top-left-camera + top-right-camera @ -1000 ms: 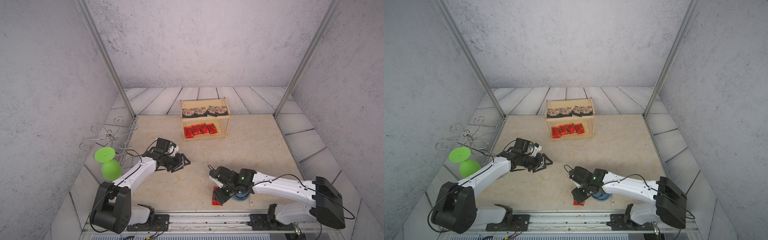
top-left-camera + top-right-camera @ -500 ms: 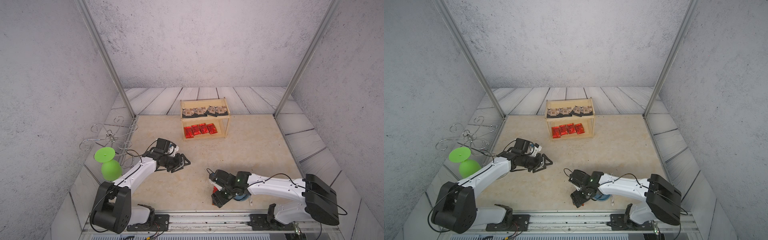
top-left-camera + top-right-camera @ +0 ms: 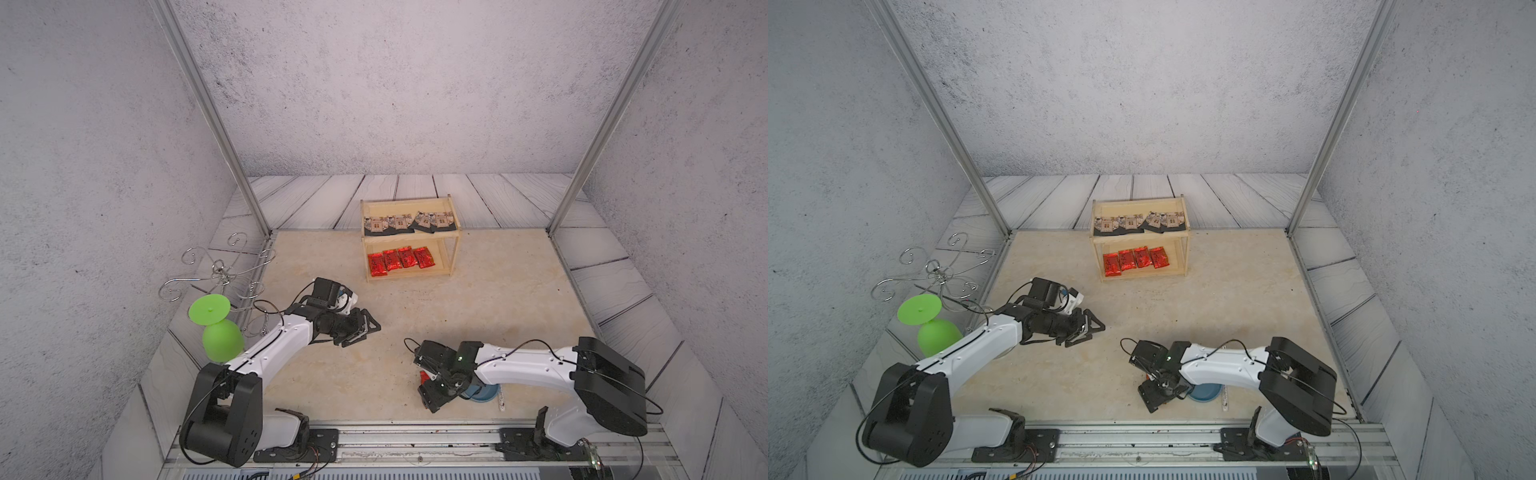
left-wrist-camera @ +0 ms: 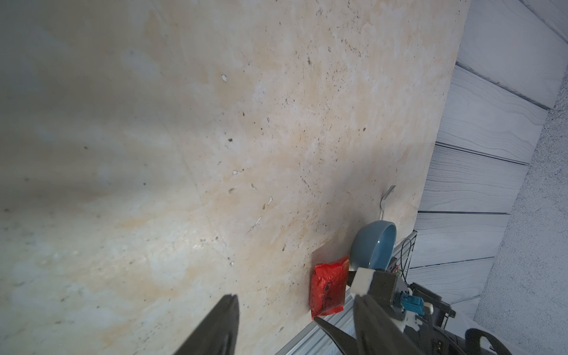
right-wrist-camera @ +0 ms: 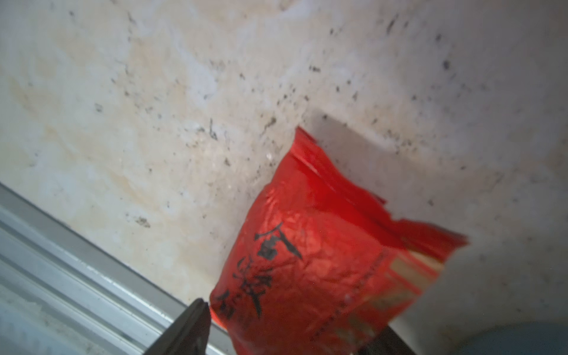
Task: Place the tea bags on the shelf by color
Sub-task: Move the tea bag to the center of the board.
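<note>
- The loose red tea bag (image 5: 307, 261) is a glossy foil oblong, crinkled and catching the light. Dark brush-like script runs along its face, one end is a flat crimped seam, and pale stripes mark one side.
- It sits at the near edge of the table (image 3: 498, 291), close to the metal rail (image 5: 76, 261) and just beside a blue bowl (image 4: 373, 247). In a top view only a sliver of red (image 3: 423, 377) shows beside the right gripper.
- The right gripper (image 3: 432, 399) is down over this packet. In the right wrist view its dark fingers stand apart on either side of it, one tip just beside the foil edge. Whether they press the packet cannot be told.
- The left gripper (image 3: 368, 332) hovers over bare table well apart from the packet, jaws spread wide and holding nothing.
- The shelf (image 3: 456, 255) stands at the far side of the table. Four black tea bags (image 3: 409, 222) with beige house print line its top tier, slightly overlapping.
- Four red tea bags (image 3: 401, 258) lie side by side on the lower tier.
</note>
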Controlling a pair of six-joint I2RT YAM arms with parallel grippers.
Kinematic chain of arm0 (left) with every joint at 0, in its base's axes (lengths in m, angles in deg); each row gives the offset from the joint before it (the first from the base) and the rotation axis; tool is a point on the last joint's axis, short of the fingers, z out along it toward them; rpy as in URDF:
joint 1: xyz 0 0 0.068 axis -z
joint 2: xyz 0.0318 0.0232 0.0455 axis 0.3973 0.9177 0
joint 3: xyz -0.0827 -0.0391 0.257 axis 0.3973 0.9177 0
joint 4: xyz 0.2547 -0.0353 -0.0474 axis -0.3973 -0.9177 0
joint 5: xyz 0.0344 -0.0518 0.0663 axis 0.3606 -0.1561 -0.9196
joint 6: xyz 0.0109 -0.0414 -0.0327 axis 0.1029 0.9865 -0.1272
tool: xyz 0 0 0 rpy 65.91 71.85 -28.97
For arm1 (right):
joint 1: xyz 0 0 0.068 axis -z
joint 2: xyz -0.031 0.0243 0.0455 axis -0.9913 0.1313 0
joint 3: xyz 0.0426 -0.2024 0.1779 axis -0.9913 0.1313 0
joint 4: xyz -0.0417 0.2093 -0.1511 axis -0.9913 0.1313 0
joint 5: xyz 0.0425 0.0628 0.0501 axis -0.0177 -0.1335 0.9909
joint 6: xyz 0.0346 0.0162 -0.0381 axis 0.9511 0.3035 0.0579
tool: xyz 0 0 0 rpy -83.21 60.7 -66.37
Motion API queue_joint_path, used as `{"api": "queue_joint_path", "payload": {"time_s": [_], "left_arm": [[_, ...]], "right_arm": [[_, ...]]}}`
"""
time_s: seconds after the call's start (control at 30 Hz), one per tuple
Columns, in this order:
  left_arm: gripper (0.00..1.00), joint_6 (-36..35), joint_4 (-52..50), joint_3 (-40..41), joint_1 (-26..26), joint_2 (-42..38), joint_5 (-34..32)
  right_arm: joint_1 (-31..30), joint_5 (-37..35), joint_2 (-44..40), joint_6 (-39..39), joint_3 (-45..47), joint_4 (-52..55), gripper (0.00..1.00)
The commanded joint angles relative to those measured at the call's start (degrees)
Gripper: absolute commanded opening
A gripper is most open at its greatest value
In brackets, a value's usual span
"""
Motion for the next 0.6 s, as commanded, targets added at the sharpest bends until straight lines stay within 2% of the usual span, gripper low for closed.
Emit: {"api": "queue_joint_path", "payload": {"time_s": [0.0,0.07,0.2,0.4,0.57], "left_arm": [[0.65,-0.6,-0.4,0.6,0.1,-0.4,-0.4],[0.65,-0.6,-0.5,0.6,-0.1,-0.6,-0.5],[0.65,-0.7,-0.5,0.8,-0.6,-0.7,-0.5],[0.63,-0.1,0.9,1.1,-1.0,0.6,0.3],[0.63,1.0,3.2,2.4,-1.0,1.5,0.9]], "right_arm": [[0.6,-3.3,1.7,-1.1,-2.7,-0.3,0.71],[1.2,-3.8,2.5,-2.9,-4.2,-0.5,0.66],[2.8,-3.0,4.5,-9.6,-7.4,-2.1,0.62],[5.8,2.6,8.3,-22.8,-10.5,-6.3,0.6],[9.8,5.4,11.2,-28.1,-13.3,-6.6,0.57]]}}
